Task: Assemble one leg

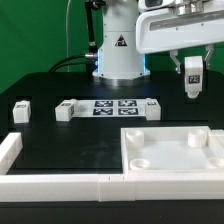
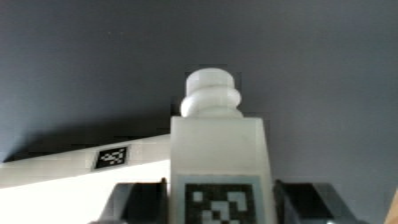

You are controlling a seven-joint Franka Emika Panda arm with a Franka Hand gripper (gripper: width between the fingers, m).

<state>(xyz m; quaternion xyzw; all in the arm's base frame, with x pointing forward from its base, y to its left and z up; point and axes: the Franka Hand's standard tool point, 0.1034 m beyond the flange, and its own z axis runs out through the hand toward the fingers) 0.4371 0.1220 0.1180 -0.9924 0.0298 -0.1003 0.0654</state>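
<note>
My tool (image 1: 192, 66) is clamped on the small white plastic peg-like leg (image 1: 192, 80), aloft near the large flat white square panel (image 1: 172, 150) (round sockets (image 1: 141, 157) facing up); if it tilts in the grip, I expect it to jam at a socket.

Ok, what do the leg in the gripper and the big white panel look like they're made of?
The leg, clamped in the gripper, looks like matte white plastic, moulded or printed: even colour, rounded knob, no grain. Its tag seems to be a printed paper sticker. The panel looks like the same matte white plastic, with a smooth raised rim and round sockets, though the pictures leave that open.
</note>
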